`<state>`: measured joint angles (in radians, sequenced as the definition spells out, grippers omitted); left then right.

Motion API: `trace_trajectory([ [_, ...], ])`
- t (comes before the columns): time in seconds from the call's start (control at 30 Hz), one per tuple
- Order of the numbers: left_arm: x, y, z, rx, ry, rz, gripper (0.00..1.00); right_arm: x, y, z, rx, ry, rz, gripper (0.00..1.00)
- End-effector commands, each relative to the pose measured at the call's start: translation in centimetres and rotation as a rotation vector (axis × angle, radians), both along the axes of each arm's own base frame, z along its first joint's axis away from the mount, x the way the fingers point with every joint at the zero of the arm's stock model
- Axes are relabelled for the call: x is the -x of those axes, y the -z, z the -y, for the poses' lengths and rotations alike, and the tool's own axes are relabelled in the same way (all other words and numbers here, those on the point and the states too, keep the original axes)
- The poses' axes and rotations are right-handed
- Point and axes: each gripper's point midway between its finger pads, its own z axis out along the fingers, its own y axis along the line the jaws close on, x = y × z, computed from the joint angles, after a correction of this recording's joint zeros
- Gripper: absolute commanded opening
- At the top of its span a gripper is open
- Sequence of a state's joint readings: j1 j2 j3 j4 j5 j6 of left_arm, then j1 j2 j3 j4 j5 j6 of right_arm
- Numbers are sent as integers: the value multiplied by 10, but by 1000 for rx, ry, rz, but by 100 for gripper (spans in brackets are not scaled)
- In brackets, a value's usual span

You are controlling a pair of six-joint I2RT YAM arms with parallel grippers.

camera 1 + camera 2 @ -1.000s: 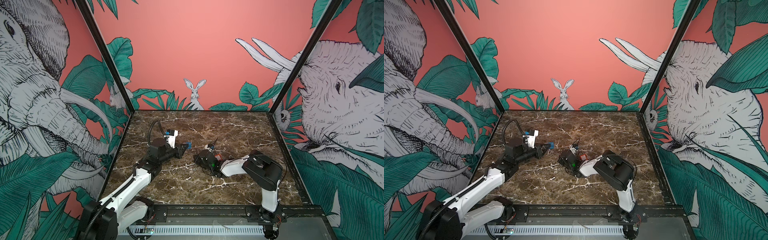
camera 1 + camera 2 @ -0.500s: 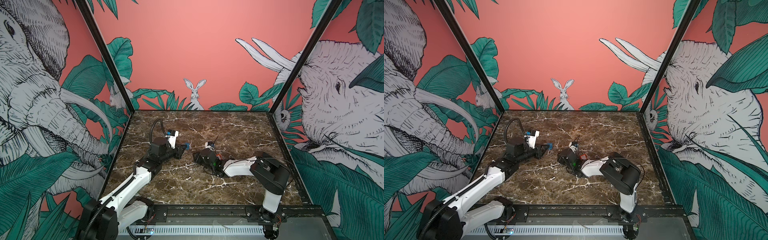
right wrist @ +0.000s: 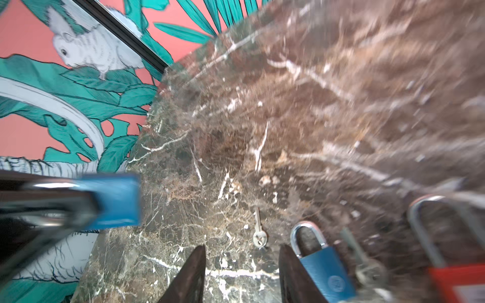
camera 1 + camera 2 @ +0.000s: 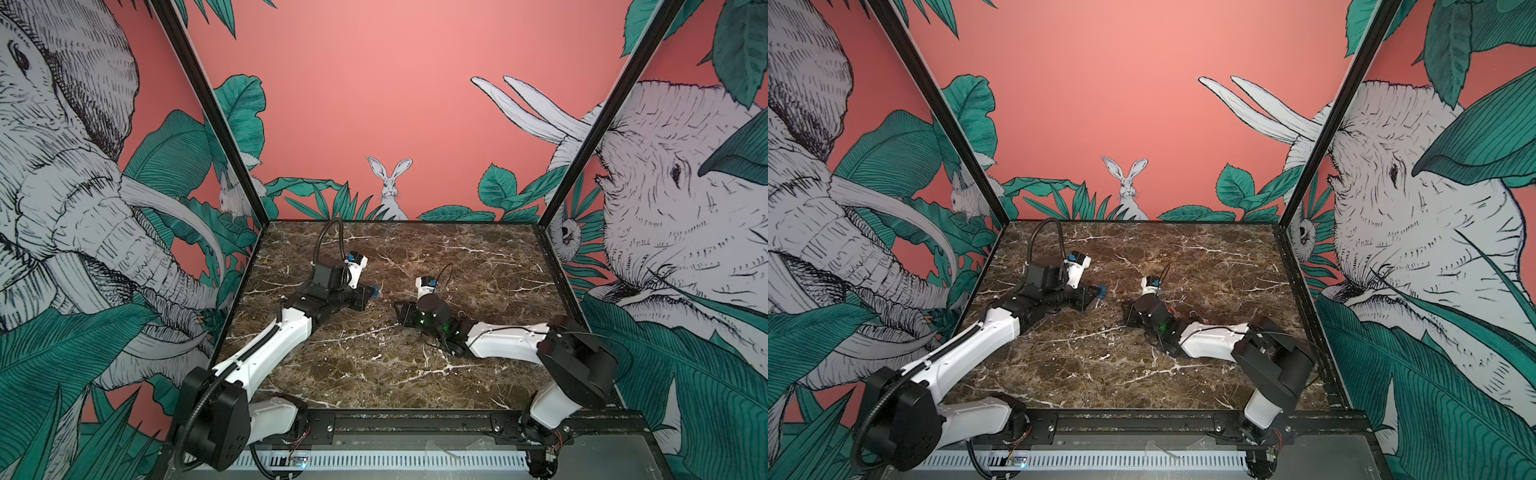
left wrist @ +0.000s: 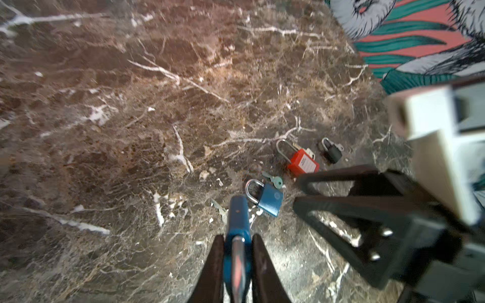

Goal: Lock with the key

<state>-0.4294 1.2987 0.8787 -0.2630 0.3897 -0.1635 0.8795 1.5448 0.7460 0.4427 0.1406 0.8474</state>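
My left claw [image 5: 238,240] is clenched on a blue padlock [image 5: 237,217]; my right claw [image 3: 242,249] is released, empty, near a small silver key [image 3: 259,230] lying on the marble surface [image 3: 288,118].

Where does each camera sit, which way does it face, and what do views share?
Top views: high in front, facing down on the marble table; both arms, left tool, right tool.
Left wrist: on left arm, facing along the tool shut on a blue padlock.
Right wrist: on right arm, facing past open fingers at the silver key.
Shared: both wrist views show the red padlock.
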Motion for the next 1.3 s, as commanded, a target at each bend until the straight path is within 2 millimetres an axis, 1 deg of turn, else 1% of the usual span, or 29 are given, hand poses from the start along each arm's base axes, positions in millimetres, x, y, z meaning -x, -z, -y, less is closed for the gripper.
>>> trace_trajectory([
  [0.0, 21, 9, 15, 28, 141, -110, 0, -5, -11, 20, 77, -21, 61, 45],
  [0.07, 29, 17, 29, 86, 212, -184, 0, -8, -18, 30, 80, -16, 69, 45],
  [0.17, 34, 39, 37, 36, 254, -278, 0, -11, -23, 42, 88, 5, 81, 45],
  [0.23, 37, 52, 37, -16, 260, -324, 0, -11, -24, 46, 89, 12, 83, 45],
  [0.27, 39, 55, 38, -34, 275, -338, 0, -11, -24, 47, 89, 15, 83, 45],
  [0.33, 42, 55, 39, -32, 284, -341, 0, -11, -22, 46, 85, 10, 77, 45],
  [0.43, 42, 62, 28, -102, 259, -342, 0, -11, -16, 43, 81, 2, 60, 45],
  [0.53, 42, 80, 14, -205, 230, -400, 0, -12, -13, 38, 63, -9, 46, 45],
  [0.67, 41, 98, 5, -281, 202, -451, 0, -12, -9, 33, 67, -27, 29, 45],
  [0.73, 41, 101, 5, -288, 208, -450, 0, -13, -9, 32, 70, -31, 25, 45],
  [0.87, 40, 97, 13, -249, 233, -439, 0, -13, -7, 31, 69, -39, 15, 45],
  [1.1, 43, 112, 12, -273, 254, -490, 0, -15, 3, 25, 38, -53, -28, 45],
  [1.27, 43, 120, 8, -307, 253, -515, 0, -16, 4, 25, 34, -57, -35, 45],
])
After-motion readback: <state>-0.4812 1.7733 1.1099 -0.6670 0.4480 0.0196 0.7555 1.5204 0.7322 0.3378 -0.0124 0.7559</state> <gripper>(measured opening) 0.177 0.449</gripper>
